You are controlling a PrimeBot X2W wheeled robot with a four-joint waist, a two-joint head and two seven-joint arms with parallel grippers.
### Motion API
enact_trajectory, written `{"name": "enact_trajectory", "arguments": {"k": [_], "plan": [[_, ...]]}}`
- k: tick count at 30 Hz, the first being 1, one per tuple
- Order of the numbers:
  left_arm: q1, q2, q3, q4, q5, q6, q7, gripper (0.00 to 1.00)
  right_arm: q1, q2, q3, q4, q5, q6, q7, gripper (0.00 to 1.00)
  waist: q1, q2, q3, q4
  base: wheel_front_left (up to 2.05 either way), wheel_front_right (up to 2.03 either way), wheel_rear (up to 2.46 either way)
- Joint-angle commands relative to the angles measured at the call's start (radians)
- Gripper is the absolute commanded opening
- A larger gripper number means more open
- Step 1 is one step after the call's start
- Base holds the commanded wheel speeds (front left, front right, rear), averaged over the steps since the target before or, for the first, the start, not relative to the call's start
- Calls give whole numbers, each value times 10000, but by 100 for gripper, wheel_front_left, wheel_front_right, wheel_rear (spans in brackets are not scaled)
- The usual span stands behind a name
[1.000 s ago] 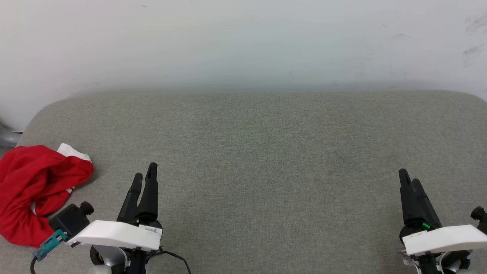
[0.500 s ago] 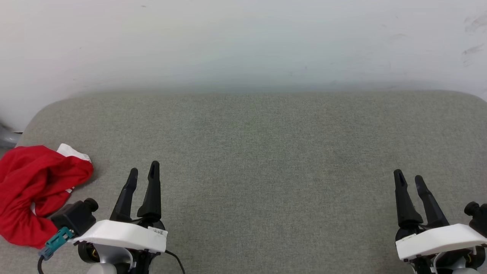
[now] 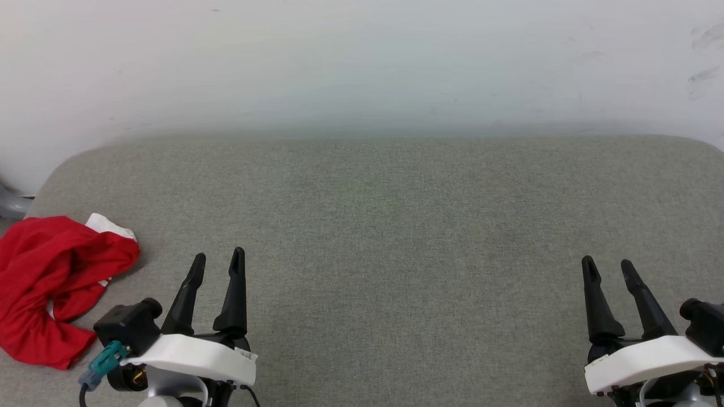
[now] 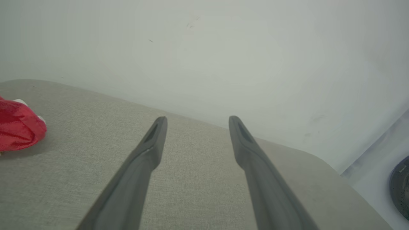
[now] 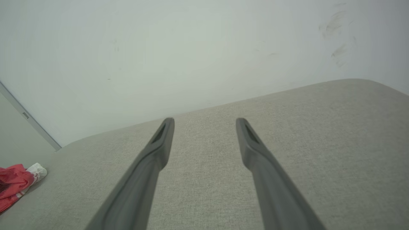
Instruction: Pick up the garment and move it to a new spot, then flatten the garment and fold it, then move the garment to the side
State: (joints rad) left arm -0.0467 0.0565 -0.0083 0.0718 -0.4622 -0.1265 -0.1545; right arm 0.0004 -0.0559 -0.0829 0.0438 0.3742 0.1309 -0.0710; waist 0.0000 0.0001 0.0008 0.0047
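The garment (image 3: 48,282) lies crumpled in a red heap with a bit of white sleeve showing, at the far left edge of the grey padded surface (image 3: 396,226). It also appears at the left edge of the left wrist view as the garment (image 4: 17,127), and low at the left of the right wrist view as the garment (image 5: 16,183). My left gripper (image 3: 218,260) stands open and empty, just right of the heap and apart from it. Far across at the lower right, my right gripper (image 3: 608,265) is open with nothing between its fingers.
A pale wall (image 3: 362,62) rises behind the grey surface, whose corners are rounded. A grey object (image 3: 8,203) sits past the surface's left edge. A dark round thing (image 4: 401,188) lies on the floor in the left wrist view.
Both grippers have turned about their wrists so that the two fingers now show side by side with a gap. Both have drawn slightly back toward me. The garment has not moved.
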Motion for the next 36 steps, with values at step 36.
{"name": "enact_trajectory", "arguments": {"k": [36], "plan": [[34,139,-293,497,3097,397,-851,100,313,63,-231,-693,-2738,-4,-106,100,0,-1,-30,177,0,0,0]]}}
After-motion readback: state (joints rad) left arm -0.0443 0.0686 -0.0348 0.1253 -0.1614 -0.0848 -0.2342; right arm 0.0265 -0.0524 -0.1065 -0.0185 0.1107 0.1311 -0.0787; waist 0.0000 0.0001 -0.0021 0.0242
